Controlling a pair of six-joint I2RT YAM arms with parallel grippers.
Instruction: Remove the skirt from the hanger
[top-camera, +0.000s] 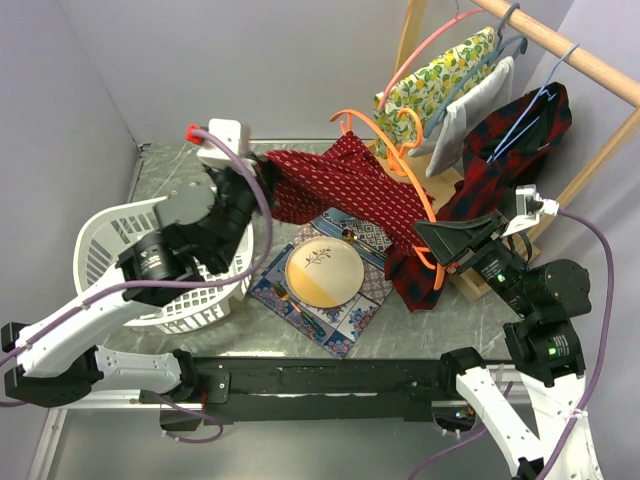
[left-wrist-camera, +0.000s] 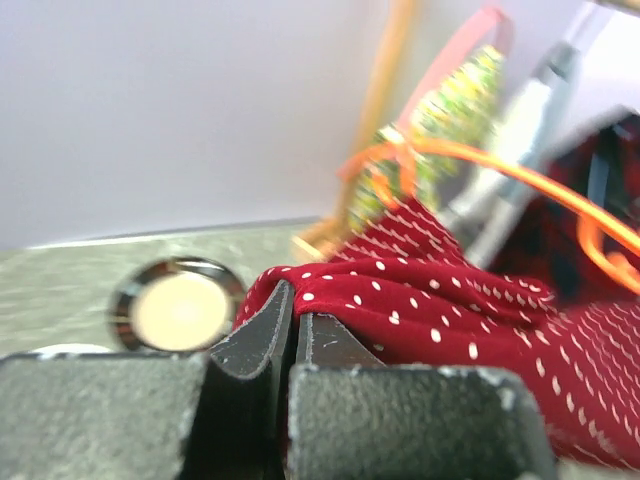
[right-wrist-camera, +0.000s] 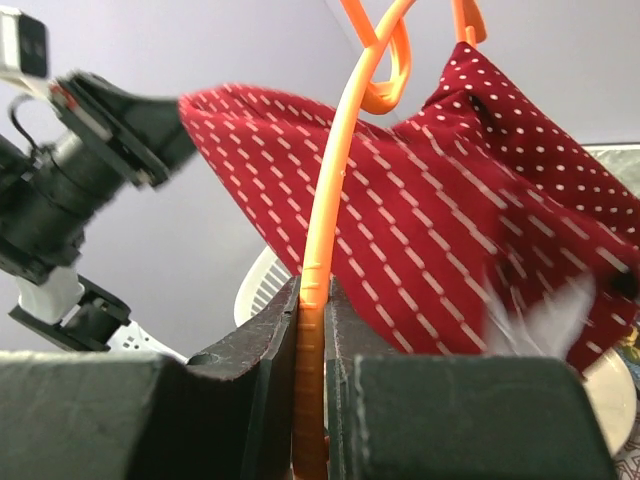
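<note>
Left gripper (left-wrist-camera: 292, 310) is clamping a corner of the red dotted skirt (top-camera: 345, 190), stretching it mid-air above the placemat and plate. I'm judging it not yet off the orange hanger (top-camera: 405, 165), which my right gripper (right-wrist-camera: 312, 300) is pinching. 1 step is remaining: sliding it free.

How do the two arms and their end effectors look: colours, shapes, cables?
The left arm and right arm have white lower links and black joints, each with a purple cable. Small green lights glow on the right arm. The left end effector and right end effector have black, wedge-shaped fingers.
</note>
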